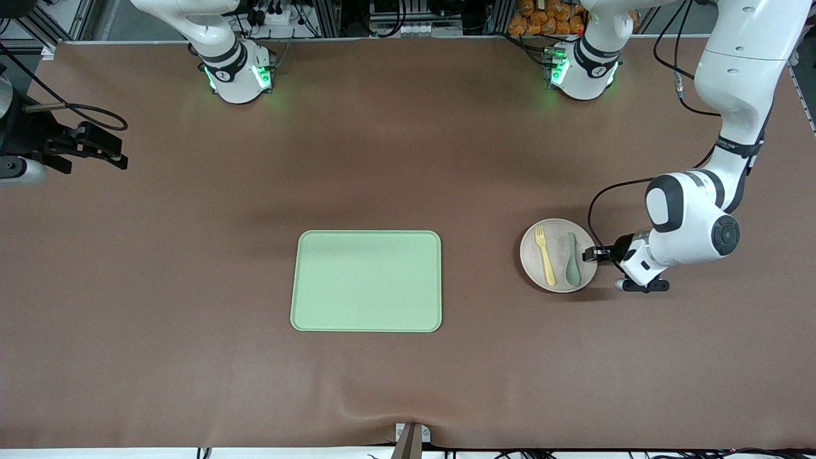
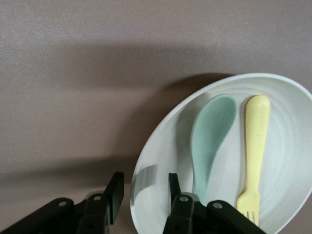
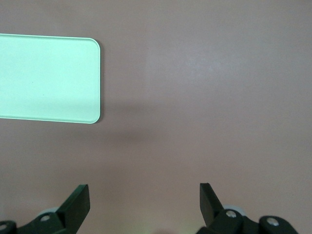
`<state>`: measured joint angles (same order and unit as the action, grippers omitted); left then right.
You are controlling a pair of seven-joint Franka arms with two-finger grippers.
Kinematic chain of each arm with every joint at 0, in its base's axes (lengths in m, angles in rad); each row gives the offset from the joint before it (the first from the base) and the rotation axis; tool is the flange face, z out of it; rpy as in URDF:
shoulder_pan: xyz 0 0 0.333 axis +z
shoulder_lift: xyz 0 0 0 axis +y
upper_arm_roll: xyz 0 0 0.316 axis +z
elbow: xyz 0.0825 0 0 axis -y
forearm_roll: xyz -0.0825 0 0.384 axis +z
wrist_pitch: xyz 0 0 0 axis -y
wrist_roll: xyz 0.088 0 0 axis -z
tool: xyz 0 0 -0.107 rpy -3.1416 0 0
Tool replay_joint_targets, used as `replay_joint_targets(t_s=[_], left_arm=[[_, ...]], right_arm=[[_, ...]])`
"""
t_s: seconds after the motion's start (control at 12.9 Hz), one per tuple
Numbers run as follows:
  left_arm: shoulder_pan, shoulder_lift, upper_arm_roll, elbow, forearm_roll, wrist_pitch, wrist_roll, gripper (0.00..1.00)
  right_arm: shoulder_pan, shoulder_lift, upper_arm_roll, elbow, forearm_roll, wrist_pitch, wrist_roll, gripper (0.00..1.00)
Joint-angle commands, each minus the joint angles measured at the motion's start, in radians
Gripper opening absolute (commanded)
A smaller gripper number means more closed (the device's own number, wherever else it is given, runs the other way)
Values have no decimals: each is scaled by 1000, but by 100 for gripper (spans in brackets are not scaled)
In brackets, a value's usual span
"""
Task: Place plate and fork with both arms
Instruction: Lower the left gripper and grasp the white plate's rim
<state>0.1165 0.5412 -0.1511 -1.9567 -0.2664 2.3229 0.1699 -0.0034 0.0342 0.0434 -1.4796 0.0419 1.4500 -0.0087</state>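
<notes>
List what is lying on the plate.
On the plate lie a yellow fork and a green spoon, side by side, apart. The left gripper straddles the plate's rim, one finger hiding the spoon's handle end. What lies under the plate cannot be seen.

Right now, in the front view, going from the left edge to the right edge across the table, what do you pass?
Right gripper, waiting over the table's edge → light green tray → plate with the fork, then the green spoon, lying on it → left gripper at the plate's rim.
</notes>
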Motion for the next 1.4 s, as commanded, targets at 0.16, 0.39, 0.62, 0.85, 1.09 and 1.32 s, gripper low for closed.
replay_joint_targets(t_s=[0.16,0.39,0.62,0.85,1.09,1.32], left_arm=[[6,8,-5,-4,-25,16,39,33],[8,8,-5,-1,-25,16,54,20],[18,8,-5,4,-25,16,68,12],[22,16,-5,4,-27,16,68,5],[22,14,-5,5,-40,13,72,0],[20,14,-5,48,-40,-9,115,0]], right_arm=[[-6,-4,3,-2,1,-8,3,100],[-7,-4,3,-2,1,-8,3,100],[-7,-4,3,-2,1,-10,3,100],[-7,-4,1,-2,1,-11,3,100],[-7,-4,1,-2,1,-11,3,100],[-9,-4,0,-1,1,-11,3,100]])
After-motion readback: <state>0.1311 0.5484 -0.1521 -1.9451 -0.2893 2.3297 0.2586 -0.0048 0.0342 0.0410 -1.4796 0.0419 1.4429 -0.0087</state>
